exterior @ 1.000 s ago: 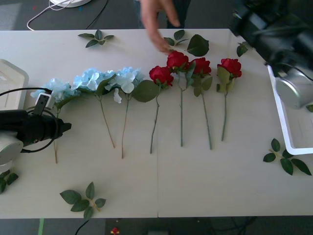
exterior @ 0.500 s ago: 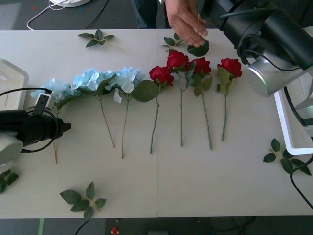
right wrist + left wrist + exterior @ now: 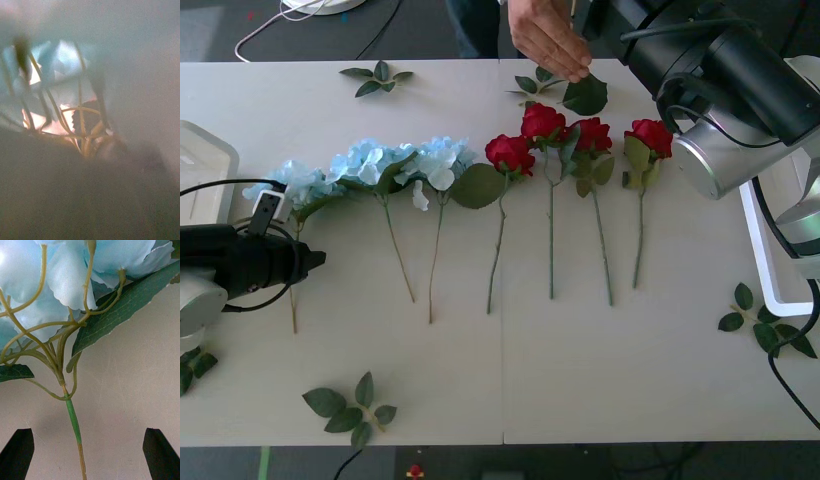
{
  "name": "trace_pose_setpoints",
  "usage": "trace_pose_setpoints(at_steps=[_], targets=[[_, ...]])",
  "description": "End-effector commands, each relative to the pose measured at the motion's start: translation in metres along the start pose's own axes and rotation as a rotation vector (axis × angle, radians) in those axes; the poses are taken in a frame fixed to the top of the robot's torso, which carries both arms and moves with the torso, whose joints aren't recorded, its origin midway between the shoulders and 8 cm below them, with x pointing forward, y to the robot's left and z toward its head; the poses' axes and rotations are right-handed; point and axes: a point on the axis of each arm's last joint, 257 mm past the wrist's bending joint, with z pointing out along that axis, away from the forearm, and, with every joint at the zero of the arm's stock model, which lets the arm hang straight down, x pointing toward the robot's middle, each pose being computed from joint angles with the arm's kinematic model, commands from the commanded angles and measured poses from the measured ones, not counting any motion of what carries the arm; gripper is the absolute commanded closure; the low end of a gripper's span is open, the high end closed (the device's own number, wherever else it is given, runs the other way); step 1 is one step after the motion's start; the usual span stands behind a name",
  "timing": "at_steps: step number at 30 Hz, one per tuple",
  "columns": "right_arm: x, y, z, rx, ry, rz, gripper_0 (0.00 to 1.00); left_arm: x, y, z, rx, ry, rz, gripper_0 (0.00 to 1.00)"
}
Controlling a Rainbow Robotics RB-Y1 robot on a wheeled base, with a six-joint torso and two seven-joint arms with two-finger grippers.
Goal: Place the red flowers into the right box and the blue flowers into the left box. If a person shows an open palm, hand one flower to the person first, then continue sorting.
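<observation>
Four red flowers (image 3: 542,123) lie in a row on the table's middle right, stems toward me. Left of them lie three blue flowers (image 3: 366,161). My left gripper (image 3: 310,261) rests low at the left, open, its black fingers (image 3: 17,457) on either side of the leftmost blue flower's stem (image 3: 73,420) without touching it. The left box (image 3: 198,165) sits at the left edge and the right box (image 3: 778,290) at the right edge. My right arm (image 3: 720,90) reaches toward the far edge beside a person's hand (image 3: 548,40). The right wrist view shows blurred pale blue petals (image 3: 63,63) very close.
Loose green leaf sprigs lie at the far left (image 3: 377,78), the far middle (image 3: 568,90), the near left (image 3: 350,405) and the right (image 3: 765,325). A white cable (image 3: 270,25) lies on the floor behind the table.
My right arm has swung left and down over the table's right side. The person's hand has moved right along the far edge, then drawn back a little. The left arm has not moved.
</observation>
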Motion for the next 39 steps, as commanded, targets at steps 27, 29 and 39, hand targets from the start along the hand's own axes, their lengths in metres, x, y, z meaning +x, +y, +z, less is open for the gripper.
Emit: trace_pose_setpoints(at_steps=[27,29,39], targets=[[0.066,-0.036,-0.06,0.115,0.401,0.212,0.0,-0.025,0.001,-0.002,-0.002,-0.041,-0.011,0.16],[0.081,-0.046,-0.079,0.158,0.497,0.254,0.0,-0.025,0.001,-0.002,-0.002,-0.041,-0.011,0.76],[0.168,-0.097,-0.183,0.484,0.918,0.446,0.0,-0.025,0.001,-0.002,-0.002,-0.041,-0.011,1.0]])
